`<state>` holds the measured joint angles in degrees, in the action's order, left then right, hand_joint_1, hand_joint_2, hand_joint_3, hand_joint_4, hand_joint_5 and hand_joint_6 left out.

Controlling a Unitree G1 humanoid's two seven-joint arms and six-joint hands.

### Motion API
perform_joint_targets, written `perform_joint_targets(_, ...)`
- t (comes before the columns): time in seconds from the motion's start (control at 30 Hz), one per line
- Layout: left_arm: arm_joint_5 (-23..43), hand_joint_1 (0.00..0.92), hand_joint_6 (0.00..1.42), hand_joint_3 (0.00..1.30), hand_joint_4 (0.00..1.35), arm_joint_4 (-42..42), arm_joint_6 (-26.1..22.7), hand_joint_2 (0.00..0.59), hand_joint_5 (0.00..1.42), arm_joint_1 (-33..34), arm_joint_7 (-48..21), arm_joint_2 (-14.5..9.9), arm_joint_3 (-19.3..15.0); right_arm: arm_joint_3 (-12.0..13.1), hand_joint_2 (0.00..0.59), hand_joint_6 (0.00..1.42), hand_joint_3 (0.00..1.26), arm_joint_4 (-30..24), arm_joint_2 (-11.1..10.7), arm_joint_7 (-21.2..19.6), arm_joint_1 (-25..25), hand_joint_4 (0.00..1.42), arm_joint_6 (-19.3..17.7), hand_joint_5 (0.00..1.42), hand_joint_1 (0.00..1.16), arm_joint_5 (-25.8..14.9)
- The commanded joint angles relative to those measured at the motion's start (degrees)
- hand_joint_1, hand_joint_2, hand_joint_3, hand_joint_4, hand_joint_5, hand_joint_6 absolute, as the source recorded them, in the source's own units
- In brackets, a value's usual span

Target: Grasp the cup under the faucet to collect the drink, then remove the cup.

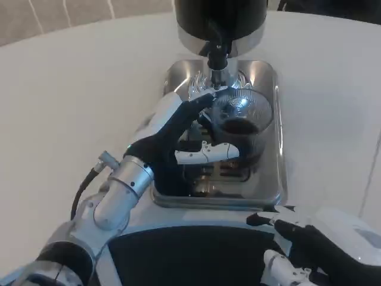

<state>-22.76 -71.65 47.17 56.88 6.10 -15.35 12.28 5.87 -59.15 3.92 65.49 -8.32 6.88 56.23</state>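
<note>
The clear cup [243,128] is held in the air above the shiny metal drip tray [271,179] at about 2 o'clock from the picture's centre, directly below the faucet [218,59] of the black and silver dispenser [219,21] at the top edge. Dark drink fills the lower part of the cup.

The left hand [178,134] reaches in from 7 o'clock along its silver forearm and is clamped on the cup: one white and black finger lies across the cup's near side at the cup's 6 o'clock, and the upper fingers [199,104] press against its rim at the cup's 10 o'clock, close under the faucet. The cup looks upright and its base is off the tray, though the fingers hide part of it.

The right hand [309,250] sits at 5 o'clock in the picture, well above the white surface [71,89], just beside the tray's near right corner and well apart from the cup. Its fingers are spread, with nothing in them.

The tray lies lengthwise from 12 to 6 o'clock, its near rim towards the robot.
</note>
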Motion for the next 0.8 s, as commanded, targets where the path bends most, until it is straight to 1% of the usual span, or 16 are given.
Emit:
perform_joint_targets(0.03, -0.94, 0.433, 0.87, 0.24, 0.30, -0.58, -2.57, 0.069, 0.63, 0.38, 0.18, 0.38, 0.74, 0.54, 0.586, 0.05, 0.18, -0.85, 3.37, -0.17, -0.49, 0.05, 0.38, 0.00, 0.02, 0.02)
perform_joint_targets(0.4, -1.31, 0.416, 0.90, 0.24, 0.29, -0.58, -4.17, 0.070, 0.62, 1.41, -0.55, 0.33, 1.75, 0.37, 0.586, 0.06, 0.18, -0.85, 3.20, -0.25, -0.37, 0.04, 1.07, 0.00, 0.03, 0.01)
perform_joint_targets(0.5, -1.11, 0.415, 0.98, 0.24, 0.30, -0.44, -4.34, 0.070, 0.64, 1.51, -0.74, 0.49, 1.93, 0.36, 0.586, 0.06, 0.18, -0.85, 3.16, -0.32, -0.52, 0.04, 1.21, 0.00, 0.03, -0.03)
perform_joint_targets(0.63, -0.45, 0.414, 1.07, 0.30, 0.38, -0.13, -5.09, 0.070, 0.72, 1.50, -0.23, 1.28, 1.53, 0.38, 0.586, 0.06, 0.18, -0.85, 3.26, -0.31, -0.57, 0.04, 1.44, 0.00, 0.04, -0.12)
perform_joint_targets(0.67, -0.32, 0.416, 1.10, 0.32, 0.41, -0.02, -5.31, 0.072, 0.75, 1.47, 0.05, 1.46, 1.42, 0.38, 0.586, 0.06, 0.18, -0.85, 3.28, -0.31, -0.57, 0.04, 1.45, 0.00, 0.04, -0.12)
perform_joint_targets(0.7, -0.23, 0.418, 1.11, 0.35, 0.44, 0.13, -5.48, 0.076, 0.78, 1.41, 0.49, 1.63, 1.28, 0.41, 0.586, 0.06, 0.18, -0.85, 3.33, -0.27, -0.54, 0.04, 1.53, 0.00, 0.07, -0.15)
perform_joint_targets(0.8, -0.25, 0.426, 1.16, 0.45, 0.53, 0.59, -5.62, 0.082, 0.84, 1.09, 2.25, 1.96, 1.00, 0.54, 0.586, 0.06, 0.18, -0.85, 3.32, -0.15, -0.45, 0.04, 1.87, 0.00, 0.08, -0.28)
